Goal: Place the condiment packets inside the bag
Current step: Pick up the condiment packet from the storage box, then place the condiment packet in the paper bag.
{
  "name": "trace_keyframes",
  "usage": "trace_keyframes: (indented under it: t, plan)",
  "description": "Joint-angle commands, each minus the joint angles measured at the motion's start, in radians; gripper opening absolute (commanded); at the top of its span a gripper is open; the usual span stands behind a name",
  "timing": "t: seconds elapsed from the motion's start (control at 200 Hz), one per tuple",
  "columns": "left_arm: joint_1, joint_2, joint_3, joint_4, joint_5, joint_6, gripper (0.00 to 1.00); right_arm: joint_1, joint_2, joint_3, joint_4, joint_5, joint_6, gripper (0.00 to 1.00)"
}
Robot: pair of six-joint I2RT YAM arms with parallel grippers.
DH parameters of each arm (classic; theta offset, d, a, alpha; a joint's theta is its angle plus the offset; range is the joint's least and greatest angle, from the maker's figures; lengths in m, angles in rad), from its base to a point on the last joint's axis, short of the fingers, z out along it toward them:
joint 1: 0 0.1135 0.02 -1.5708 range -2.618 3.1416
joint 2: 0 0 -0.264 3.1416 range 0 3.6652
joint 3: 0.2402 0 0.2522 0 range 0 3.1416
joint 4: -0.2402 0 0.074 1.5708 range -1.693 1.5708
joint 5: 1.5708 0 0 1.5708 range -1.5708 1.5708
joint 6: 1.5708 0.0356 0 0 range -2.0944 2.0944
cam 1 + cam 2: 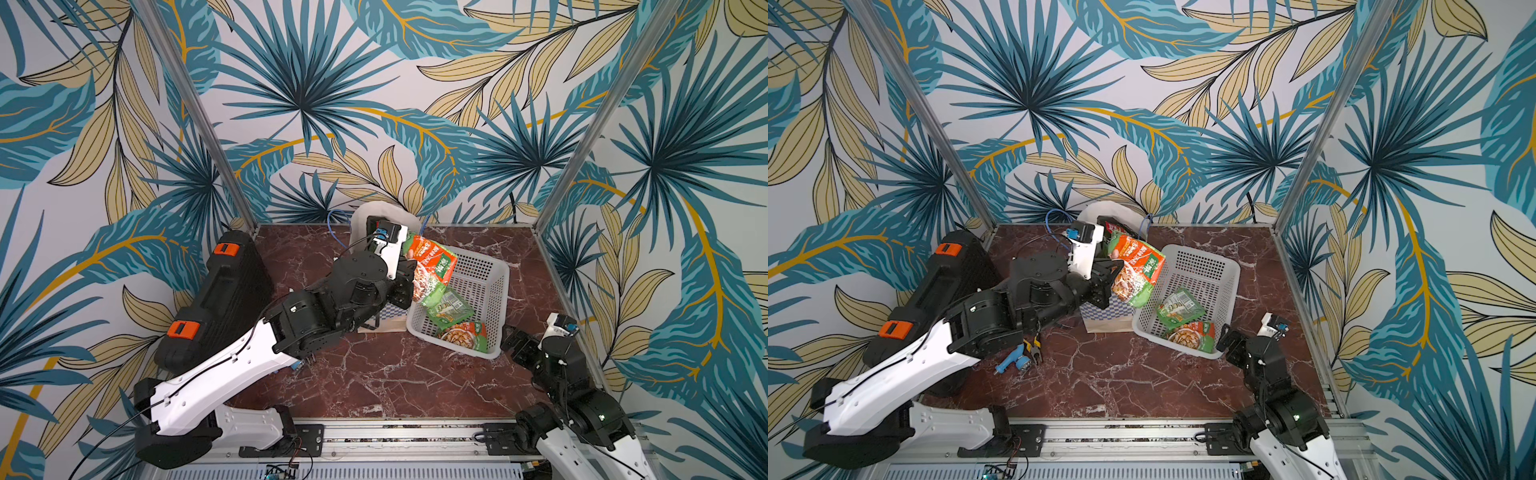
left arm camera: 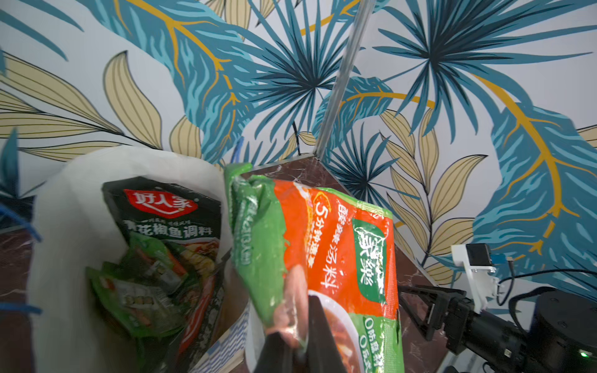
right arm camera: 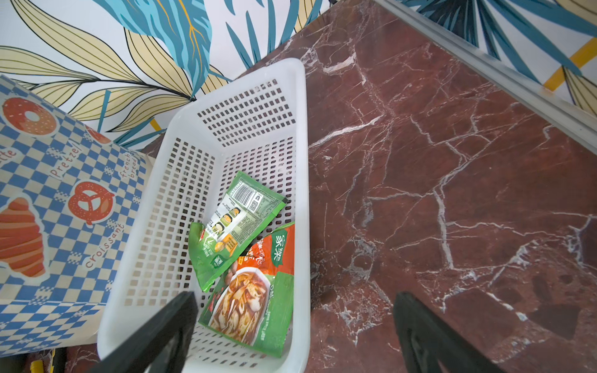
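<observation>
Bag: the checkered paper bag (image 1: 1100, 316) stands upright just below and to the far side of the left gripper; its cream mouth (image 2: 80, 200) is open, with a dark packet (image 2: 161, 210) and some smaller green ones (image 2: 139, 290) already inside.
Basket: the white perforated basket (image 3: 268, 106) sits against the bag, directly ahead of the right gripper and on the carried packet's other side.
Left gripper: the left gripper (image 2: 298, 339) is clamped on the lower end of an orange-and-green packet (image 2: 323, 245), which hangs tilted in the air, its top edge level with the bag's rim and just beside the mouth, not yet over it.
Packets left: two lie in the basket's near end, a green one (image 3: 239, 219) overlapping an orange-and-green one (image 3: 255, 300).
Right gripper: the right gripper (image 3: 290, 332) hangs with jaws spread wide and nothing between them, near the basket's corner.
Step in hand: carrying the gripped packet across to the bag.
Next move: likely shift the packet sideways over the opening, point it downward so it clears the rim and cord handles, then let go.
</observation>
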State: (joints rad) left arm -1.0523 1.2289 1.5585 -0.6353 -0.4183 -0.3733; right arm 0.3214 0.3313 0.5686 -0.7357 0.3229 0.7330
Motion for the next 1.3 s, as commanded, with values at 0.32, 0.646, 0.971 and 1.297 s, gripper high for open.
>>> trace_keyframes:
  t: [0.32, 0.646, 0.971, 1.297]
  plan:
    - [0.146, -0.002, 0.031, -0.251, -0.254, 0.05, 0.0, -0.003, 0.059, -0.022, 0.056, -0.075, -0.01, 1.0]
    - [0.195, 0.323, 0.307, -0.462, -0.398, 0.101, 0.0, -0.002, 0.107, -0.013, 0.061, -0.115, -0.028, 1.0]
    - [0.196, 0.449, 0.452, -0.596, -0.426, 0.11, 0.49, -0.002, 0.186, 0.003, 0.078, -0.161, -0.05, 1.0]
    - [0.196, 0.138, 0.186, -0.412, -0.09, 0.139, 0.78, -0.002, 0.275, 0.051, 0.114, -0.233, -0.105, 0.99]
